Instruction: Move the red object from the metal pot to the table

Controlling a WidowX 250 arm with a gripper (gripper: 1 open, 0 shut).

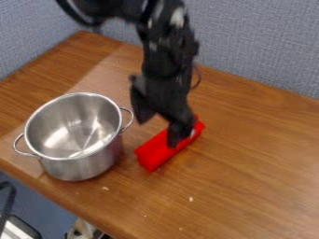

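The red object, a bright red bar, lies flat on the brown wooden table, just right of the metal pot. The pot stands upright and looks empty inside. My gripper hangs a little above the far half of the red bar, pointing straight down. Its black fingers are spread open and nothing is between them. The gripper hides the bar's far end in part.
A grey-blue wall rises behind the table. The table's front edge runs diagonally just below the pot at the lower left. The black arm reaches in from the top of the view.
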